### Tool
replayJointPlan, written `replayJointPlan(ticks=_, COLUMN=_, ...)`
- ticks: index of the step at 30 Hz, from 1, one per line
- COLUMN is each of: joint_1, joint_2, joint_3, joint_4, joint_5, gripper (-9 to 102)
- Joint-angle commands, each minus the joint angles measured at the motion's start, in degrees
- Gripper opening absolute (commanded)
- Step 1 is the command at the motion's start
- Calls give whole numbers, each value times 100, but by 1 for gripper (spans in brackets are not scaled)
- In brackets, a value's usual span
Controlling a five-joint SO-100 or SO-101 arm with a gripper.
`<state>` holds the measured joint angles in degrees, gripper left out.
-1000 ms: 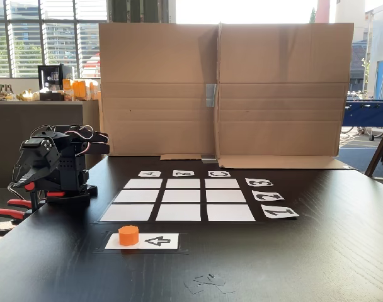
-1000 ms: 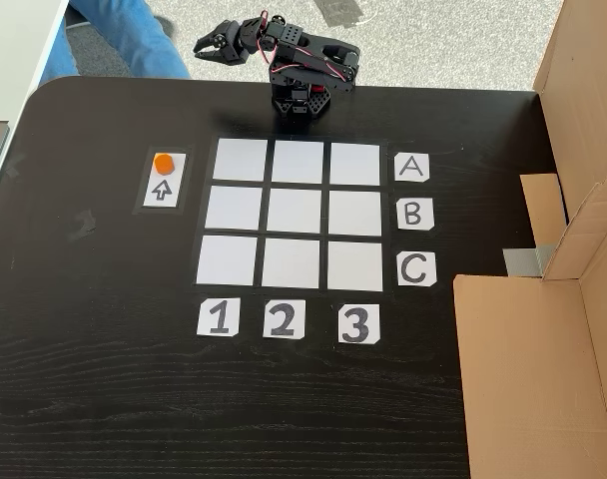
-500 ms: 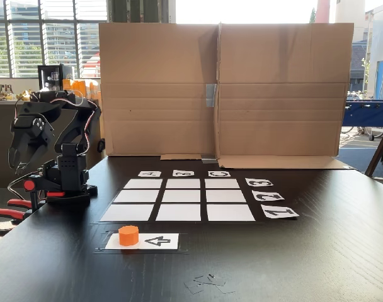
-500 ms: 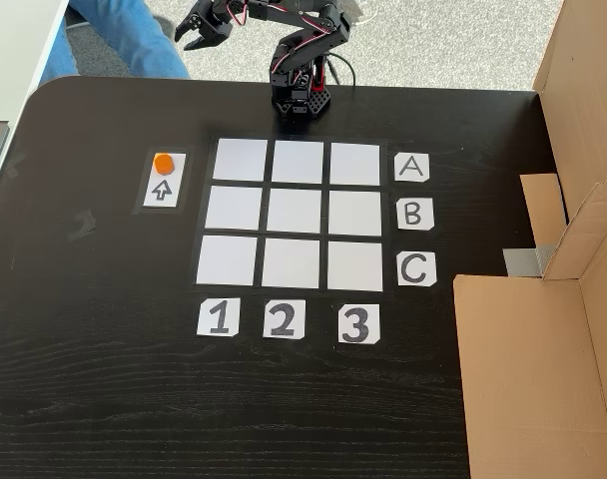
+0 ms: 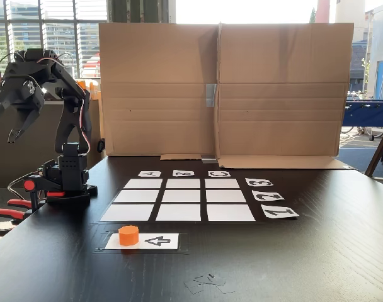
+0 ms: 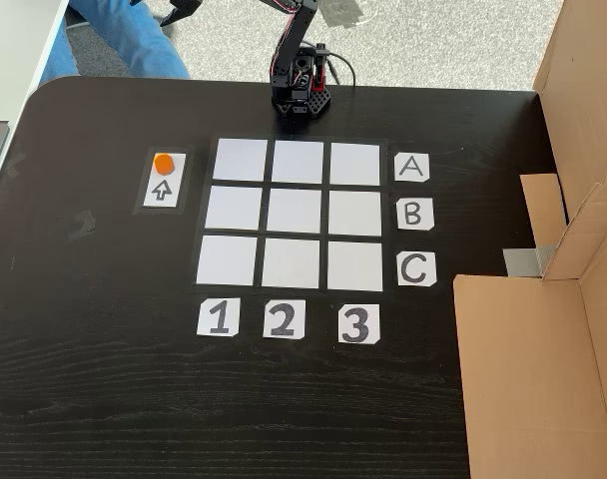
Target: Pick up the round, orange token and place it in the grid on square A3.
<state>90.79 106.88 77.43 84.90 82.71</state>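
I see the end effector (image 5: 4, 123) raised high above the counter's (image 5: 317, 251) left edge in a fixed view, pointing down, its fingers well apart and holding nothing. The token (image 5: 128, 235) sits on a white card with a black arrow (image 5: 155, 240), near the counter's front edge there; in the other fixed view the token (image 6: 163, 163) lies at the card's far end, just beside the grid (image 6: 296, 214) toward the counter's left edge. Square A3 (image 6: 355, 164) is bare, next to the A label (image 6: 411, 168). Cardboard (image 5: 223, 88) stands along the far edge.
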Motion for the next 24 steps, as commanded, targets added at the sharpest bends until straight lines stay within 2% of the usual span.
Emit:
replayJointPlan(ticks=1, joint_1=-211, joint_2=-290, joint_3=-466, joint_4=88, joint_5=-404, gripper=34)
replayJointPlan(ticks=9, joint_1=-782, joint_2=-940, joint_3=-659, joint_4=123, joint_5=-1371, gripper=34)
replayJointPlan(ticks=16, joint_1=-1274, joint_2=-1441, joint_3=-861, joint_4=264, joint_5=-1775, gripper=43)
replayJointPlan(ticks=24, joint_1=-1846, joint_2=-1793, joint_3=-905, joint_4=360, joint_5=-2259, gripper=45)
